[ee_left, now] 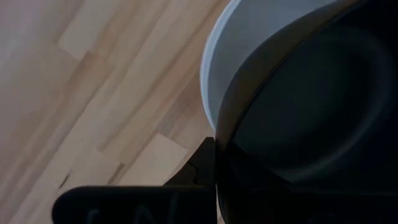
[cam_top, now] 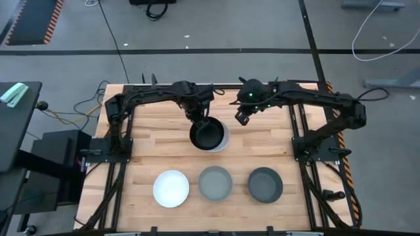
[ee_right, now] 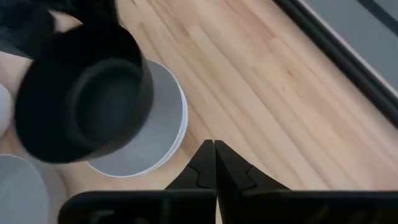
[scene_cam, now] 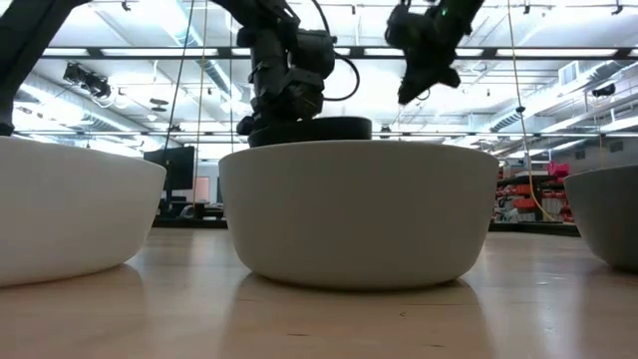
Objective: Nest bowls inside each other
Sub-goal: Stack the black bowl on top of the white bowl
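The black bowl (cam_top: 206,132) sits mid-table in the high view, clamped by its rim in the left gripper (cam_top: 199,120) and held over a white bowl (cam_top: 224,142) that only peeks out at its 4 o'clock edge. Can't tell if the two touch. In the low view the black one is mostly hidden behind the front row. That row, toward 6 o'clock: another white bowl (cam_top: 171,188), a mid grey bowl (cam_top: 215,182), a dark grey bowl (cam_top: 265,184). The right gripper (cam_top: 242,117) hangs just at 2 o'clock of the black bowl, fingers pressed together, holding nothing.
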